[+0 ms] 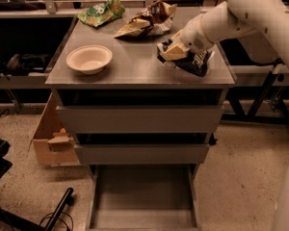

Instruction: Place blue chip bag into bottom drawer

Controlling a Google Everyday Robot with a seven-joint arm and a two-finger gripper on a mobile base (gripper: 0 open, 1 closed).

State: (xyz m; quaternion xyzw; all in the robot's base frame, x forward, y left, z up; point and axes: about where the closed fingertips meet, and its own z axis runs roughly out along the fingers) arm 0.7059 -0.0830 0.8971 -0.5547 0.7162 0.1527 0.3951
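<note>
1. Up on the grey counter (135,71), the camera view shows a pale bowl (89,58) at the left. A green bag (101,12) lies at the back left edge, and a brown-and-tan bag (147,20) lies at the back, near the middle.
2. The blue chip bag (196,62) is crumpled at the gripper, at the right part of the counter, close to the front right corner. It is apart from the bowl and just in front of the brown-and-tan bag.
3. The white arm (250,13) reaches in from the upper right, over the counter's right edge.
4. The gripper (172,52) is at the bag's left end and touches its foil. Whether it is open or closed on the bag cannot be told, because the wrist and the crumpled foil hide its tips.
5. Below the counter, the upper drawer (139,118) and the middle drawer (142,153) each stand out a little.
6. The bottom drawer (144,196) is pulled far out toward the camera, and its flat grey floor is bare.
7. A cardboard box (50,141) sits on the floor against the cabinet's left side, clear of the bottom drawer.
</note>
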